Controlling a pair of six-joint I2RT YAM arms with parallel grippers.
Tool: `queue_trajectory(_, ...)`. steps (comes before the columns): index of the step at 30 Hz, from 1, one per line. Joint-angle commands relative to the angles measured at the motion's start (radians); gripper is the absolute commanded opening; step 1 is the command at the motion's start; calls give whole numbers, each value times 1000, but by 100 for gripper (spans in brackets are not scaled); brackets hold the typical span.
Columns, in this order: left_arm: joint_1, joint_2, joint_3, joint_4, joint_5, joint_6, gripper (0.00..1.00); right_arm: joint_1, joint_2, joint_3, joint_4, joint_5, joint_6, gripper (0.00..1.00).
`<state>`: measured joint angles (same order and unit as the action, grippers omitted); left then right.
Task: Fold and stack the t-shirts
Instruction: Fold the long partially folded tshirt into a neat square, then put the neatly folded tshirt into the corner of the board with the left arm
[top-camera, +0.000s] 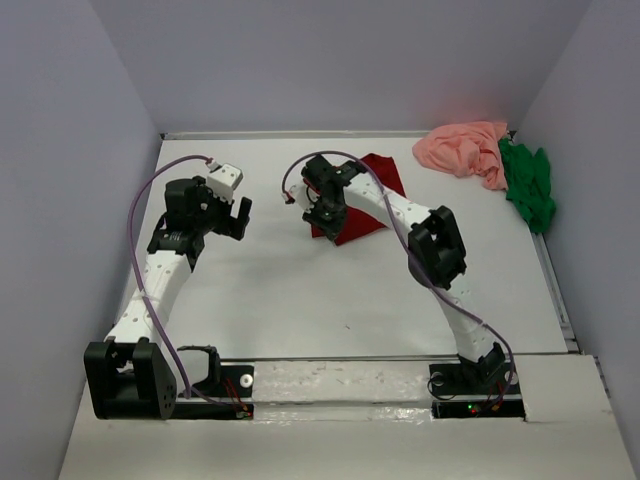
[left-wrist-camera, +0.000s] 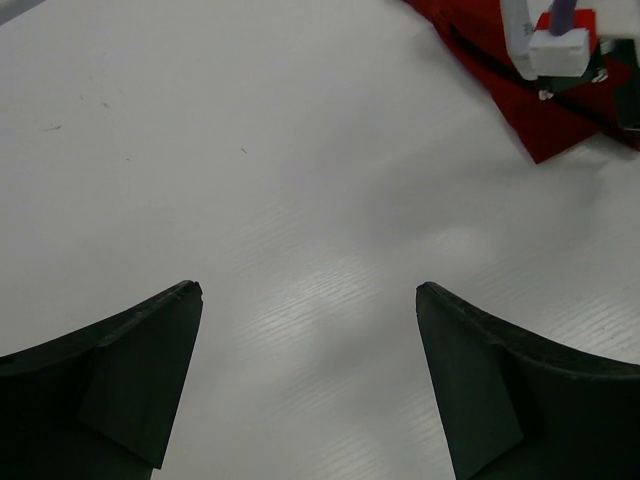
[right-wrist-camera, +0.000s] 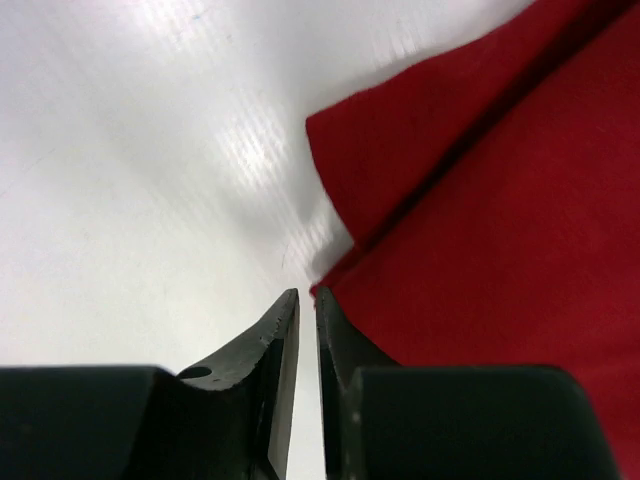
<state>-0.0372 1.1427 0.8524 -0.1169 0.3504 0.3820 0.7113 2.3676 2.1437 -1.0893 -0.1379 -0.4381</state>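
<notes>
The right pincer (top-camera: 322, 218) points down at the table (top-camera: 300, 300), its fingers all but pressed together, with only a thin slit between them. No cloth shows in that slit in the right wrist view (right-wrist-camera: 307, 297). The red shirt (right-wrist-camera: 500, 250) lies flat just beside its tips: a corner of the cloth meets the right finger, and the rest spreads away to the pincer's right and ahead of it, one layer lying over another along a dark fold line. To that pincer's left there is only white table. From above, the red shirt (top-camera: 350, 228) lies partly under the right arm's wrist, reaching out beyond the pincer and to its right. The pink shirt (top-camera: 462, 147) is bunched up well beyond and to the right of the right pincer, near the far corner. The green shirt (top-camera: 528, 182) is crumpled against the pink one's right side, by the wall. The left pincer (top-camera: 238, 218) is well apart to the left of the right one and is spread wide with nothing between its fingers. In its own view (left-wrist-camera: 310, 290) it sits over bare table. The red shirt (left-wrist-camera: 490, 90) lies ahead and to its right, with part of the right arm over it.
</notes>
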Motion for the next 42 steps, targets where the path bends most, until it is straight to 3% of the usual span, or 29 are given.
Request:
queue_trajectory(1, 6, -18, 16, 62, -5, -55, 99, 16, -224, -25, 9, 18, -13, 34)
queue_trajectory(3, 11, -20, 8, 74, 8, -74, 99, 16, -286, -126, 38, 47, -24, 38)
queue_trajectory(4, 20, -17, 4, 77, 16, -83, 99, 16, -333, -161, 61, 82, -28, 49)
queue_trajectory(8, 30, -20, -4, 89, 18, -94, 99, 25, -410, -320, 115, 171, -59, 66)
queue_trajectory(12, 75, -32, -7, 94, 10, -106, 99, 25, -429, -457, 176, 219, -100, 76)
queue_trajectory(24, 143, -69, -33, 102, 27, -127, 99, 73, -349, -528, 318, 320, -192, 76)
queue_trajectory(42, 152, -66, -46, 106, 61, -120, 99, 132, -226, -521, 434, 408, -252, 77)
